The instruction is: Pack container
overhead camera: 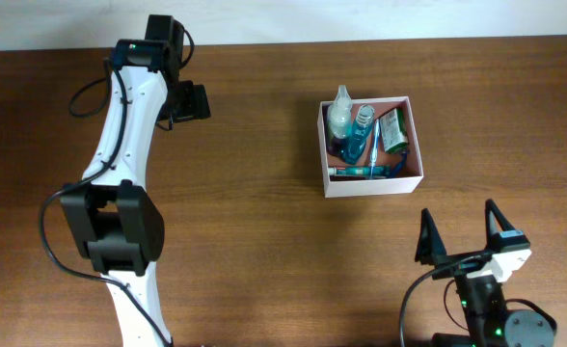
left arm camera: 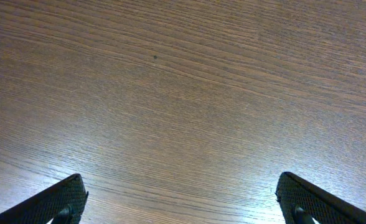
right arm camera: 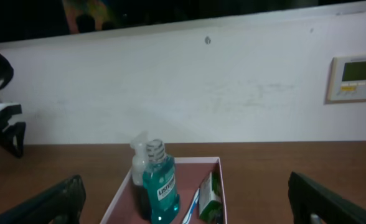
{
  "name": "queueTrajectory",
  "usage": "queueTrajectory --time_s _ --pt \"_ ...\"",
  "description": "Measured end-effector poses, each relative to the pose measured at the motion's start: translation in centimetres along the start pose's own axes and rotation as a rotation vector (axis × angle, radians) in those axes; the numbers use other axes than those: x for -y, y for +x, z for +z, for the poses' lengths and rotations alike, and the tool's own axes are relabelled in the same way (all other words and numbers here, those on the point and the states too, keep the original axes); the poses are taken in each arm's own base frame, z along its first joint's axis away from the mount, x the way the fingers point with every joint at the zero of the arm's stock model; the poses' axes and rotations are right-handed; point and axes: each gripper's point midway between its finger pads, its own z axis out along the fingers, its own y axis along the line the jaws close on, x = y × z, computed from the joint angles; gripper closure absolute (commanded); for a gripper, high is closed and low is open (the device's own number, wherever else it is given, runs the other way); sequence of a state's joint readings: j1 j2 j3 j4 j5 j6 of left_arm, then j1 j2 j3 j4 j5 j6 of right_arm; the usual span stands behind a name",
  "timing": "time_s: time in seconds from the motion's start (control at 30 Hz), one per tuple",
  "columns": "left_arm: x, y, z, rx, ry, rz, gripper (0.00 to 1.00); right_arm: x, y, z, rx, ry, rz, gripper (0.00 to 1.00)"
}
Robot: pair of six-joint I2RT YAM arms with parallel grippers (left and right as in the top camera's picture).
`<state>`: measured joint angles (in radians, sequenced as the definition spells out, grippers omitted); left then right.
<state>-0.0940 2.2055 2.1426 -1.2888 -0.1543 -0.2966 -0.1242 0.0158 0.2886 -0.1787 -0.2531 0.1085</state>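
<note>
The left fingers [left arm camera: 58,202] stand wide apart and empty over the bare table [overhead camera: 264,241], toward its far left. The right fingers [overhead camera: 425,239] are also spread wide and empty, near the container [overhead camera: 375,186] but apart from it. The container sits right of centre, holding a mouthwash bottle [right arm camera: 160,190], a spray bottle [overhead camera: 339,116] and a toothbrush [overhead camera: 361,172].

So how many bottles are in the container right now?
2. A clear spray bottle is in the far-left corner of the container. A blue mouthwash bottle is right beside it, toward the middle. A smaller one could be hidden among the other items.
</note>
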Motion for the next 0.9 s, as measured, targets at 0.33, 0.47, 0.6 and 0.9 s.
queueTrajectory --time_s 0.33,0.47,0.6,0.9 --pt "0.0 0.0 0.0 0.000 0.000 0.000 0.01 0.5 2.7 1.0 0.004 -0.001 -0.001 0.01" --pt "0.0 0.0 0.0 0.000 0.000 0.000 0.01 0.7 3.7 1.3 -0.001 -0.001 0.001 0.01" --pt "0.0 0.0 0.0 0.000 0.000 0.000 0.01 0.8 3.6 1.6 0.056 -0.007 -0.015 0.01" --pt "0.0 0.0 0.0 0.000 0.000 0.000 0.01 0.8 3.5 1.7 0.123 -0.014 -0.031 0.01"
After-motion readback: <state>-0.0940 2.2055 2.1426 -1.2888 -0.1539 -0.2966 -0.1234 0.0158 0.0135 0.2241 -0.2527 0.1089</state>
